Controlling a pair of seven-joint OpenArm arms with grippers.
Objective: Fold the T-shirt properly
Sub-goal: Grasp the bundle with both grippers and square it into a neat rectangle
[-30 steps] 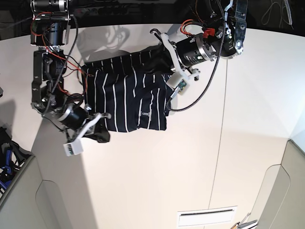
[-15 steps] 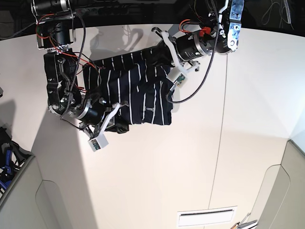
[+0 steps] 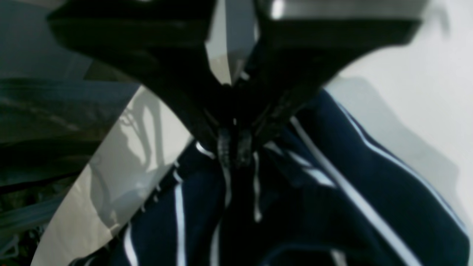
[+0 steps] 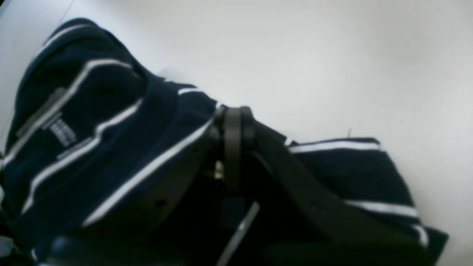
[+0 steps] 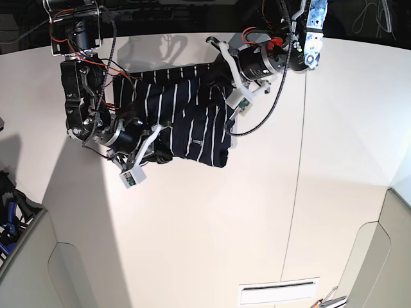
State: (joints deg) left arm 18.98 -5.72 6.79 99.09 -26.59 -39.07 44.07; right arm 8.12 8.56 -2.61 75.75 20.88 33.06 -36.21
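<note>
The dark navy T-shirt with thin white stripes lies bunched and part-folded at the back of the white table. Its small label faces up near the front edge. My left gripper is shut on a fold at the shirt's right side; in the left wrist view its fingertips pinch striped cloth. At the shirt's lower left my right gripper is shut on another fold. The right wrist view shows that gripper clamped on the cloth, with the label to its left.
A seam runs front to back across the table. A white slotted plate sits near the front edge. A grey bin holding blue items stands at the lower left. The dark back edge lies just behind the arms.
My right gripper has carried the shirt's lower-left part to the right and toward the back, over the rest. The shirt is narrower and more bunched. My left gripper has stayed shut.
</note>
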